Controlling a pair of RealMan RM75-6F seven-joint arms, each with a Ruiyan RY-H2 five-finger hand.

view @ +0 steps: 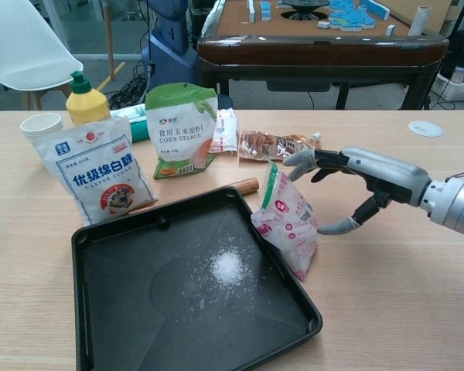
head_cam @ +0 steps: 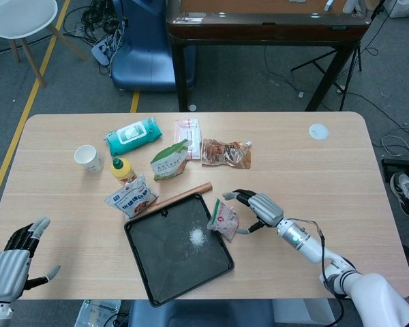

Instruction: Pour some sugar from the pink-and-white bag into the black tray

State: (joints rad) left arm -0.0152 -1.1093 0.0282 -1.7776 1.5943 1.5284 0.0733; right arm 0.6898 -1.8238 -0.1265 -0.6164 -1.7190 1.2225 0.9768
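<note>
The pink-and-white bag (head_cam: 223,219) (view: 288,228) stands on the table, leaning at the right rim of the black tray (head_cam: 165,257) (view: 131,317). A small pile of white sugar (head_cam: 196,236) (view: 227,267) lies in the middle of the tray. Just right of the bag is my right hand (head_cam: 260,206) (view: 365,184), fingers spread above the bag's top and thumb close to its side, holding nothing. My left hand (head_cam: 13,262) shows only in the head view, over the table's front left corner, fingers apart and empty.
Behind the tray stand a white caster sugar bag (view: 100,174), a green corn starch pouch (view: 182,127), a yellow bottle (view: 87,100) and a paper cup (head_cam: 88,158). A wooden stick (head_cam: 184,195) lies along the tray's far rim. A brown packet (head_cam: 225,152) lies further back.
</note>
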